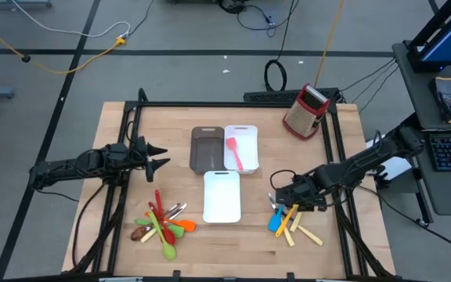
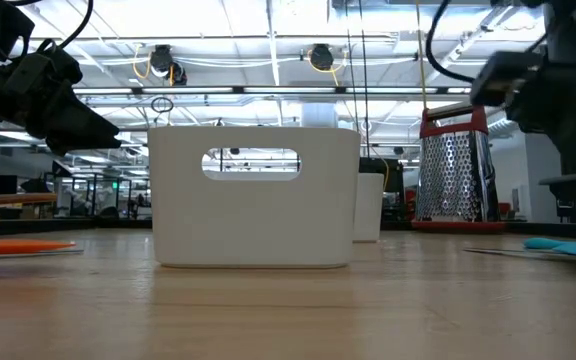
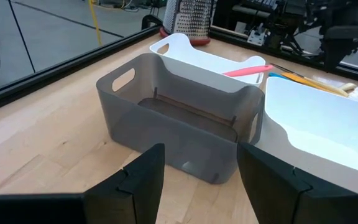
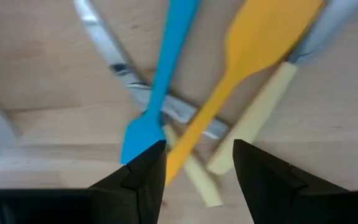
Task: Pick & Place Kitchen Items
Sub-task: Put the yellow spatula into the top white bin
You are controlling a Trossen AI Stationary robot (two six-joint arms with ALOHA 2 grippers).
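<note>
On the table's right, a pile of utensils lies flat: a blue spatula (image 4: 160, 74), an orange spatula (image 4: 247, 56) and cream-handled knives (image 4: 253, 124); the pile also shows in the high view (image 1: 290, 221). My right gripper (image 4: 194, 168) is open and hangs just above this pile, one finger on each side of the orange handle's end, touching nothing; the high view shows it (image 1: 279, 196) too. My left gripper (image 3: 197, 177) is open and empty, level, facing the dark-brown tray (image 3: 179, 124). A second pile of red, green, orange and brown utensils (image 1: 163, 223) lies at the near left.
A white tray (image 1: 241, 147) beside the dark-brown tray (image 1: 206, 149) holds a pink spatula (image 1: 235, 153). Another white tray (image 1: 222, 196) stands nearer the front. A red-and-metal box grater (image 1: 305, 110) stands at the far right. Black frame rails (image 1: 233, 103) run around the table.
</note>
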